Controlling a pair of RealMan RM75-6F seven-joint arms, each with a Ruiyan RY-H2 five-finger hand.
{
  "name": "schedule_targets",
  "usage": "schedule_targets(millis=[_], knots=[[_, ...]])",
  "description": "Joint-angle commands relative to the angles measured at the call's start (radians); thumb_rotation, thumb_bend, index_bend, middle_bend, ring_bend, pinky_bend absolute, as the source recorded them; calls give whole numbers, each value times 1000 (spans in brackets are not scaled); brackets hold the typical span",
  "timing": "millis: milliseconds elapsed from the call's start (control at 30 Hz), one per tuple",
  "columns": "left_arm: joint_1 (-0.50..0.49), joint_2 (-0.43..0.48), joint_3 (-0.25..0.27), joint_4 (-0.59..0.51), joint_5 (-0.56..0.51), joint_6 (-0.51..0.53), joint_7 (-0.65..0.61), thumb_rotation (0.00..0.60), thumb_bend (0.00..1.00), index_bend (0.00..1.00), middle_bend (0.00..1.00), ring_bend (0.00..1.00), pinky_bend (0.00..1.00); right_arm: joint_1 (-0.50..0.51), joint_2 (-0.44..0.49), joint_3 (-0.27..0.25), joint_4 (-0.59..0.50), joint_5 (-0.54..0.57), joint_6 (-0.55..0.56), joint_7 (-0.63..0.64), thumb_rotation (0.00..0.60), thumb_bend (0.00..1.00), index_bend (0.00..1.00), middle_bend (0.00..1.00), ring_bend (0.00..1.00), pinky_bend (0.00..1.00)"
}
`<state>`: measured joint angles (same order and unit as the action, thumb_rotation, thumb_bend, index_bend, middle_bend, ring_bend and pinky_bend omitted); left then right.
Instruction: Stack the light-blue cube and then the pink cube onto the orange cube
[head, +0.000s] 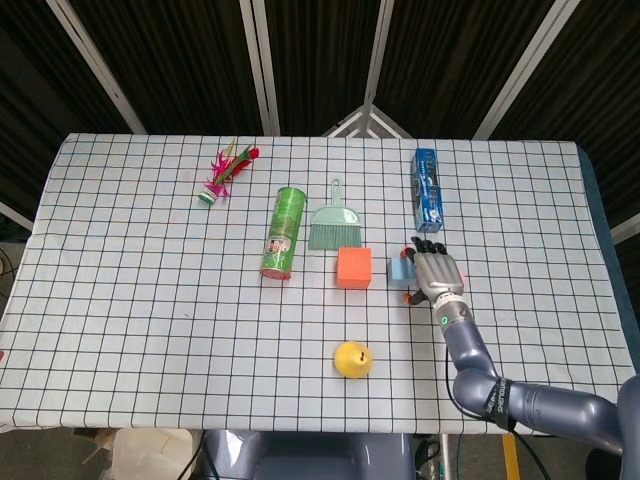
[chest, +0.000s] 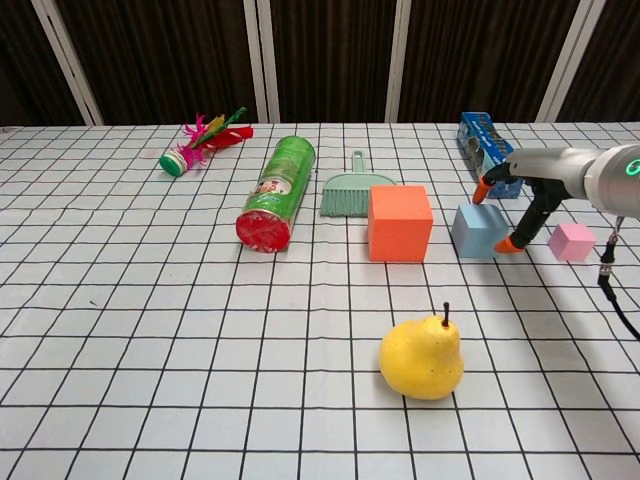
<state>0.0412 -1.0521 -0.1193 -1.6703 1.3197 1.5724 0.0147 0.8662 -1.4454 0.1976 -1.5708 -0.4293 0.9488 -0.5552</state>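
Observation:
The orange cube (head: 354, 267) (chest: 399, 222) stands mid-table. Just to its right is the light-blue cube (chest: 477, 230) (head: 400, 268), partly covered by my right hand (head: 435, 273) (chest: 528, 196) in the head view. The hand is low over the cube's right side with its fingers apart: one orange-tipped fingertip (chest: 486, 189) is at the cube's far top edge, another (chest: 514, 244) is down by the cloth at its right. It holds nothing. The small pink cube (chest: 572, 241) sits further right, beyond the hand. My left hand is in neither view.
A green can (chest: 277, 193) lies left of the orange cube, with a green dustpan brush (chest: 347, 194) behind the cube. A yellow pear (chest: 421, 358) is in front. A blue box (chest: 484, 140) lies behind the hand. A shuttlecock (chest: 200, 140) is at the far left.

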Motion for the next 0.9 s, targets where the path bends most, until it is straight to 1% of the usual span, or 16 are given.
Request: schedule_targets(millis=[33, 300, 667, 900], knots=[[3, 1, 0, 0, 3, 7, -2, 600, 161, 109, 0, 0, 0, 2, -9, 2, 22, -7, -12, 14, 600, 310, 249, 37, 14, 45], [5, 1, -1, 2, 2, 9, -6, 600, 161, 109, 0, 0, 0, 21, -12, 17, 37, -25, -9, 18, 600, 310, 249, 37, 13, 45], [5, -1, 1, -2, 2, 8, 5, 600, 161, 115, 0, 0, 0, 24, -16, 0, 60, -5, -33, 19, 600, 310, 249, 37, 14, 45], [9, 0, 2, -5, 6, 15, 1, 600, 161, 118, 0, 0, 0, 28, -23, -2, 75, -2, -37, 24, 600, 310, 308, 37, 14, 45]])
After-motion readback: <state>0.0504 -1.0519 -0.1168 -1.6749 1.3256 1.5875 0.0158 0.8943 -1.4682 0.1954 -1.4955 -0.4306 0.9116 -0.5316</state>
